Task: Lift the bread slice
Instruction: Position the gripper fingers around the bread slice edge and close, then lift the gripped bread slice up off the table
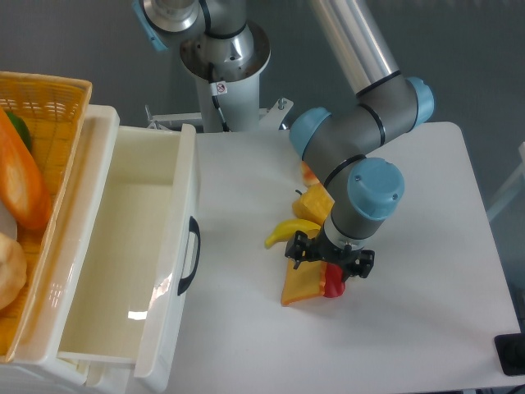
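Orange crust and a pale yellow face identify the bread slice (pixel 299 286), which lies on the white bench (pixel 426 312) near the middle of the scene, tilted with its near-left corner on the surface. The end effector (pixel 330 264) sits directly over the right part of the slice. Its black body hides the fingertips, so whether the jaws are apart, together, or clamped on the slice cannot be told from this view. A red item (pixel 333 286) shows just below the end effector, touching the right edge of the slice; its identity is unclear.

A curved yellow banana (pixel 287 231) lies just to the far left of the slice, beside the arm's wrist. A yellow-orange block (pixel 315 203) lies farther back, partly covered by the arm's grey and blue joints (pixel 373 187).

On the left side of the bench stands a white drawer unit (pixel 123 246) with its drawer pulled open and a black handle (pixel 189 256) on the front. At the far left, a yellow basket (pixel 57 94) holds a long orange loaf (pixel 20 185).
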Controlling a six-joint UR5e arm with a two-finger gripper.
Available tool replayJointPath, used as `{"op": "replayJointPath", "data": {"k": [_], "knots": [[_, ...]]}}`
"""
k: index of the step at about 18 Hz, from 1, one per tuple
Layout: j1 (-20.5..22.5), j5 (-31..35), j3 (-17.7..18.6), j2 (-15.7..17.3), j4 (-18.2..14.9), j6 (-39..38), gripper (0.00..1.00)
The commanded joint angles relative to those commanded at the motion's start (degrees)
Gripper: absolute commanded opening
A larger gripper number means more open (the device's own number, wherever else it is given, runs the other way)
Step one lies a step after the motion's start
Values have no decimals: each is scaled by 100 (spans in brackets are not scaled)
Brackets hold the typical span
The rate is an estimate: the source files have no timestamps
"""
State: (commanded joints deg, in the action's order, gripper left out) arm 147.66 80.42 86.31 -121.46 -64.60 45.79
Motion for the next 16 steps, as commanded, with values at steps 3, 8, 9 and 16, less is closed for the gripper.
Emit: {"op": "replayJointPath", "data": {"k": [3,8,9,16], "knots": [[-26,-9,0,-9,0,0,52],[-70,-184,-9,0,0,0,0],[-70,-219,-9,9,0,9,0],[-132,-220,-18,228,-52,0,0]]}}
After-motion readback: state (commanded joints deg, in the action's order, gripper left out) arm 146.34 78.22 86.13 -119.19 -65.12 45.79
